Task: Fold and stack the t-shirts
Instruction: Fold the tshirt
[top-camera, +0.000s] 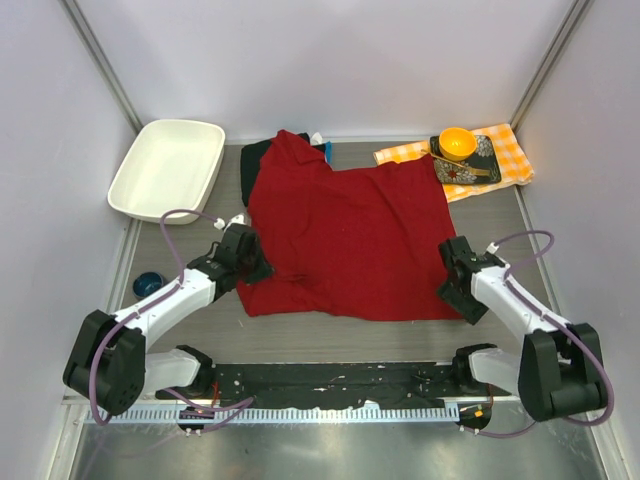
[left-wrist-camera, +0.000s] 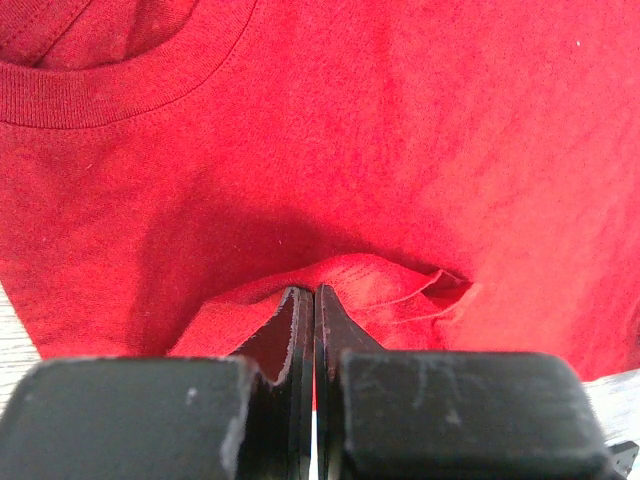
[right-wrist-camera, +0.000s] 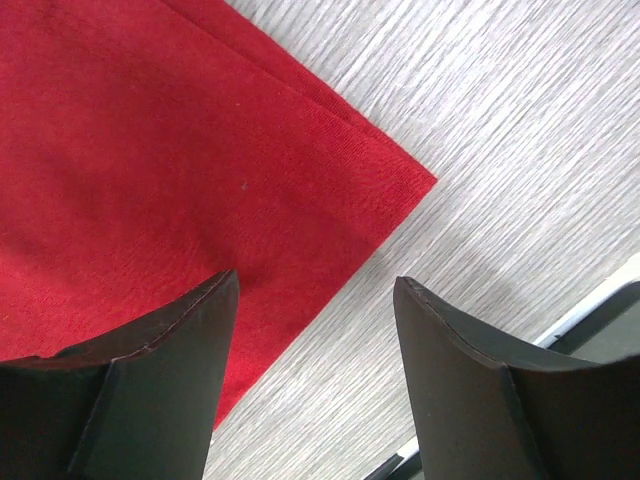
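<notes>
Red t-shirt (top-camera: 350, 240) flat, long axis crosswise, collar left, hem right

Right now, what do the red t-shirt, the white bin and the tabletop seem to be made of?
The red t-shirt looks like soft matte knit cloth, likely cotton jersey: fine knit texture, ribbed collar. The white bin is probably rigid plastic: smooth, slightly glossy, with rounded moulded corners. The tabletop is a matte grey wood-grain surface, possibly laminate; its streaks look printed.
</notes>
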